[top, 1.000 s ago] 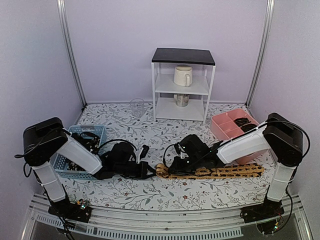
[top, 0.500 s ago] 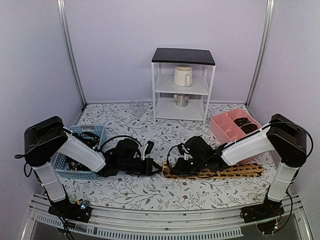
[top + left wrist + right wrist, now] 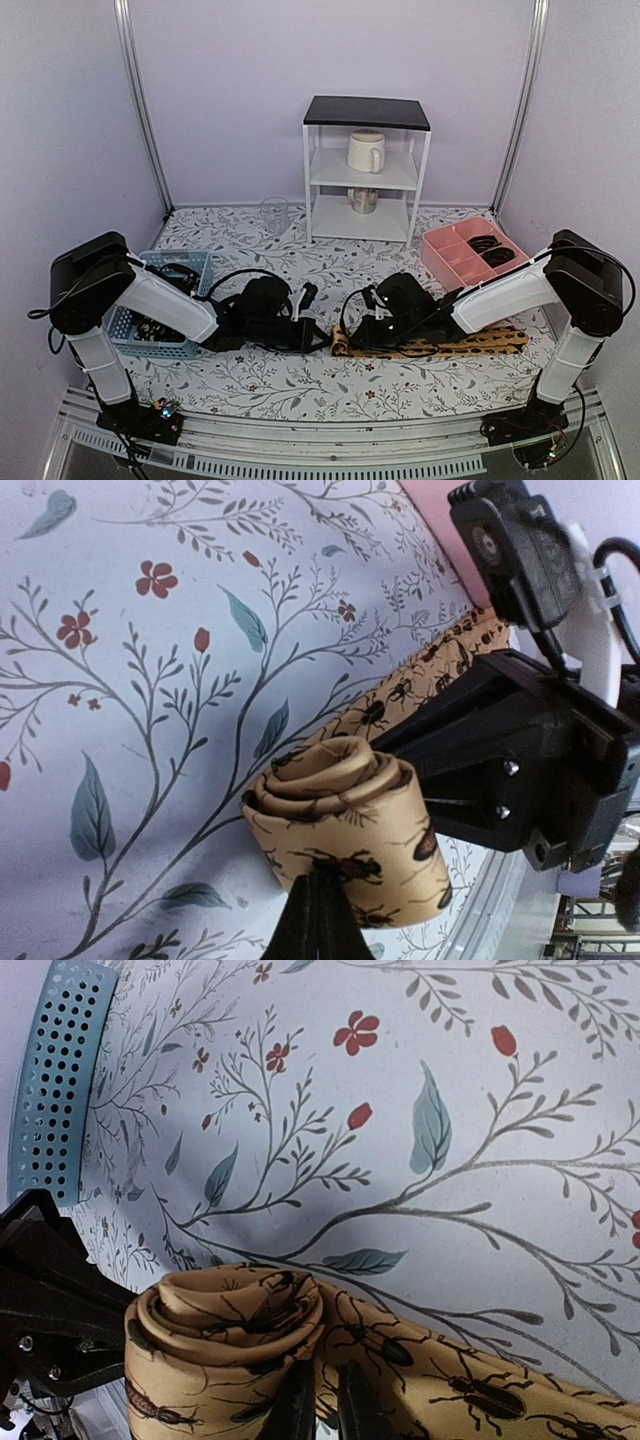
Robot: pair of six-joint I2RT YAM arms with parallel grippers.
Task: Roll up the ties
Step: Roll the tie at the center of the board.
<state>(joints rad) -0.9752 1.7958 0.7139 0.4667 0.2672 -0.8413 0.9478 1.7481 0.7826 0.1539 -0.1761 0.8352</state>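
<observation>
The tan-orange tie lies flat along the near table [image 3: 455, 342]. Its left end is wound into a roll [image 3: 342, 345], which also shows in the left wrist view [image 3: 345, 825] and the right wrist view [image 3: 225, 1345]. My left gripper [image 3: 318, 905] is shut, its tips against the roll's outer side; from above it sits just left of the roll [image 3: 322, 338]. My right gripper [image 3: 325, 1405] is slightly open at the tie where the roll meets the flat part, just right of the roll [image 3: 358, 335]. Rolled black ties [image 3: 487, 243] lie in the pink tray.
A blue mesh basket [image 3: 165, 258] with dark items stands at the left, and its rim shows in the right wrist view [image 3: 60, 1080]. The pink tray [image 3: 442, 258] is at the right. A white shelf [image 3: 315, 180] with a mug [image 3: 365, 151] and a glass [image 3: 274, 213] stand at the back.
Both grippers and the roll have moved to the right along the tie. The roll has grown and the flat part is shorter.
</observation>
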